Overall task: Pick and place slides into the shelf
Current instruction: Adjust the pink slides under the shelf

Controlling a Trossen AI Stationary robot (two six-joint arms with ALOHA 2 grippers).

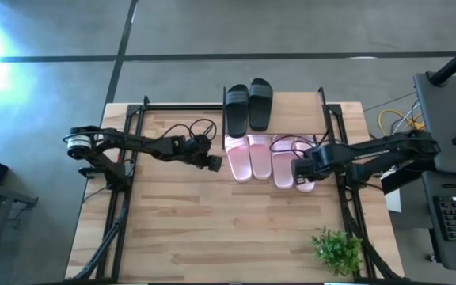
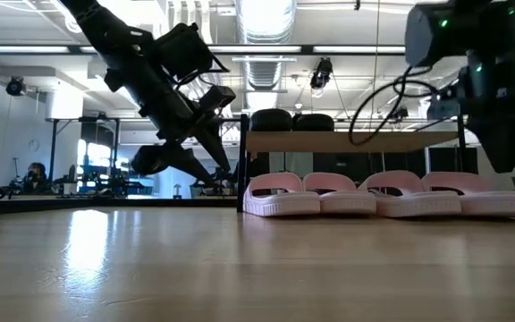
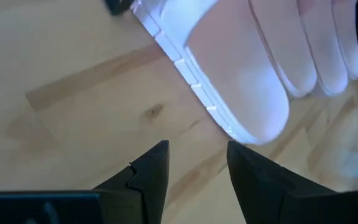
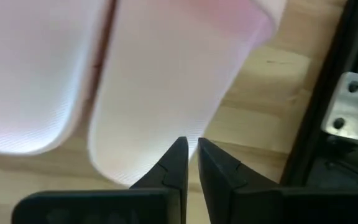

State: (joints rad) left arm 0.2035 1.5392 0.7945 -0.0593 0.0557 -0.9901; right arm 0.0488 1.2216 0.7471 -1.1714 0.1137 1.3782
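Right now only the right arm is hanging over the row of four pale pink open-toe slides (image 1: 271, 157), which is lying side by side on the butcher-block tabletop (image 1: 212, 229) under the low black-bar shelf with its light wooden plank tier (image 2: 351, 140). Two black slides (image 1: 248, 105) are already sitting up on that plank, paired, so the pink ones look like what is left to lift.

The right gripper (image 1: 302, 169) is hovering directly above the outermost pink slide (image 4: 166, 87) at its own end of the row, fingers drawn nearly together with only a thin gap and nothing between them. It is probably lining up there because that end slide has free space on its outer side, next to the shelf's black metal post (image 4: 319, 106).

The left gripper (image 1: 212, 162) is waiting just beside the opposite end of the row, fingers spread and empty; the nearest pink slide (image 3: 229, 68) is lying just ahead of its fingertips, not touching them.

Every slide's long axis is running front to back across the table, parallel to its neighbours and square to the shelf's length. The pink ones are showing their rounded ends toward the low camera; which end is toe I cannot tell for certain.
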